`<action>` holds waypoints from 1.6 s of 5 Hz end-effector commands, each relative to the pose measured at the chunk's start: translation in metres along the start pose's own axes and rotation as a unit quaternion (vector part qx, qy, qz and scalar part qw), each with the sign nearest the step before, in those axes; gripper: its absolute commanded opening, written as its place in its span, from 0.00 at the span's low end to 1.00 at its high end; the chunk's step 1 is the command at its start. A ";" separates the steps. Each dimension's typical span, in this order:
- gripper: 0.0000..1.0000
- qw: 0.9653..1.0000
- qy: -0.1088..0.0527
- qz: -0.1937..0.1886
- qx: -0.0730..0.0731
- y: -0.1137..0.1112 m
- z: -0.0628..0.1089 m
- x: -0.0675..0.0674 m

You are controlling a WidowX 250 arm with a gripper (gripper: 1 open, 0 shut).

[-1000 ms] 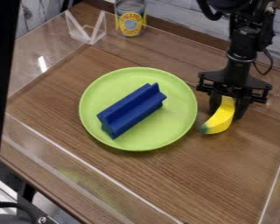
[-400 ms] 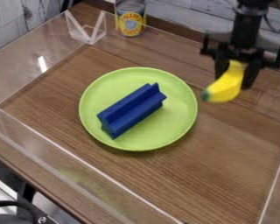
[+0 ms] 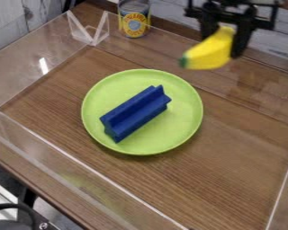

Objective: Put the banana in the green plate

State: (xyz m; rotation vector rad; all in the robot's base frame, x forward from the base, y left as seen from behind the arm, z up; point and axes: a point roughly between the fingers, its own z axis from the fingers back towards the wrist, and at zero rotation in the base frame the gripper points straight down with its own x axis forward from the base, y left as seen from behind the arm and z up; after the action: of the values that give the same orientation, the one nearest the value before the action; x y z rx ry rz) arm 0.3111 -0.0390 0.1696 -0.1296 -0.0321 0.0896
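**Banana airborne, plate waiting below**

Nearest, bare brown wood-grain tabletop (image 3: 171, 189) behind a clear acrylic wall. Further in, the large round lime-green plate (image 3: 176, 135), flat, low-rimmed, already carrying a long blue plastic block (image 3: 134, 111) laid diagonally across its middle. Beyond and above, well clear of the table, the short plump yellow toy banana (image 3: 208, 53), clamped between the jaws of the black gripper (image 3: 227, 31), hanging tilted with its darker tip low and to the left. At the very back, a yellow-labelled can (image 3: 134, 20) beside a clear acrylic stand (image 3: 89, 29).

Risks from here: only the upper end pinched, so smooth plastic could slip or swing out of the jaws during the carry. Free plate surface limited by the block; released over it, likely to glance off and roll past the rim.

Compared with a second ago: then down on the table just right of the plate, now lifted high and shifted towards the plate's far side.
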 end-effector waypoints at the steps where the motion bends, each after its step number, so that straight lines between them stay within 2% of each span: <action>1: 0.00 1.000 -0.022 -0.022 -0.004 0.022 0.019 -0.024; 2: 0.00 0.999 -0.014 -0.037 -0.003 0.034 0.017 -0.049; 3: 0.00 0.999 -0.007 -0.049 -0.001 0.037 0.007 -0.066; 6: 0.00 0.999 -0.002 -0.050 0.012 0.033 -0.033 -0.065; 8: 0.00 0.999 -0.006 -0.043 0.011 0.034 -0.033 -0.061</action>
State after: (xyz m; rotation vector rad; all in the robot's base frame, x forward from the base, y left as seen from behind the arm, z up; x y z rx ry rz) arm 0.2429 -0.0150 0.1225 -0.1063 -0.0104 0.0024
